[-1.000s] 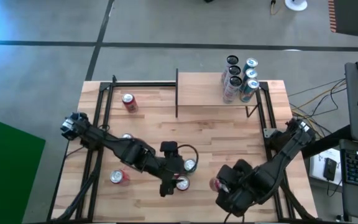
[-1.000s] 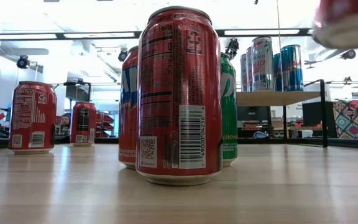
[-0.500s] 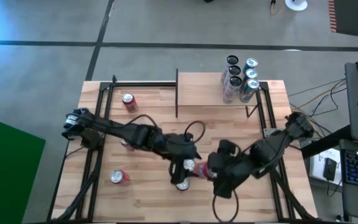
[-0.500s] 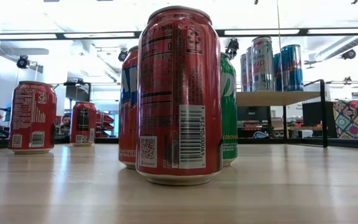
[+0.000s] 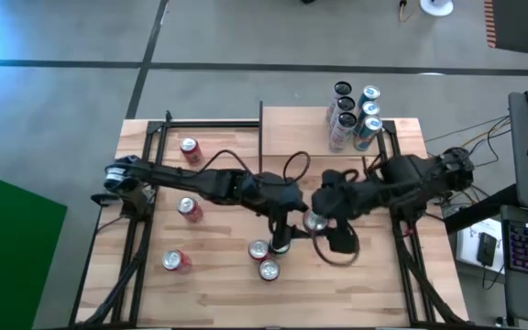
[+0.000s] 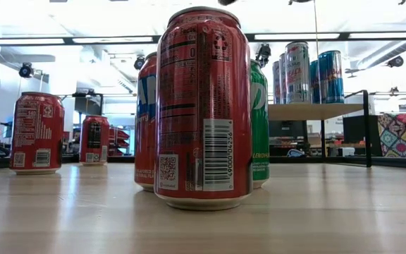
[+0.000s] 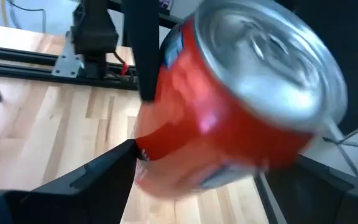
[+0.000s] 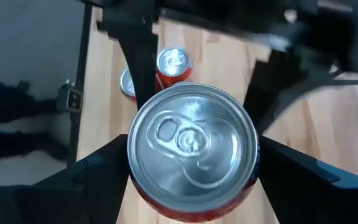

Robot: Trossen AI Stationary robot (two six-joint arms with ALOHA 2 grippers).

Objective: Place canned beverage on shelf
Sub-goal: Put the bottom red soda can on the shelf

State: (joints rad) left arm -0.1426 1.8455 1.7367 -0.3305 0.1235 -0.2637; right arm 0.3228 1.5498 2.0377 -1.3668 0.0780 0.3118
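A red canned beverage [image 5: 317,220] with a silver top hangs above the table's middle, with my right gripper [image 5: 319,225] shut on it; its top [image 8: 191,140] faces the right wrist camera. My left gripper [image 5: 281,236] stands open right beside it. The can [image 7: 229,112] fills the left wrist view just beyond the fingers, and I cannot tell whether they touch it. The shelf [image 5: 301,137], a light-wood plank on black uprights, stands at the far edge. Several tall cans [image 5: 351,115] stand on its right end. My right gripper holds the can by its side wall [image 8: 248,186], one finger on each of two opposite sides. The fingers slant down and run along the can, whose top is turned back toward the wrist. The can is tilted and lifted clear of the table.
Red cans stand on the table at the far left [image 5: 189,147], left [image 5: 188,209] and near left [image 5: 174,261]. A cluster of cans [image 5: 264,261] stands just nearer than my left gripper, and the low view shows it close up [image 6: 203,106]. Black frame rails [image 5: 149,183] run along both sides.
My right gripper has carried the can from the near edge up and toward the table's middle and far side, rolling as it went. My left gripper has swung from the can cluster toward the right and far side, to beside the held can.
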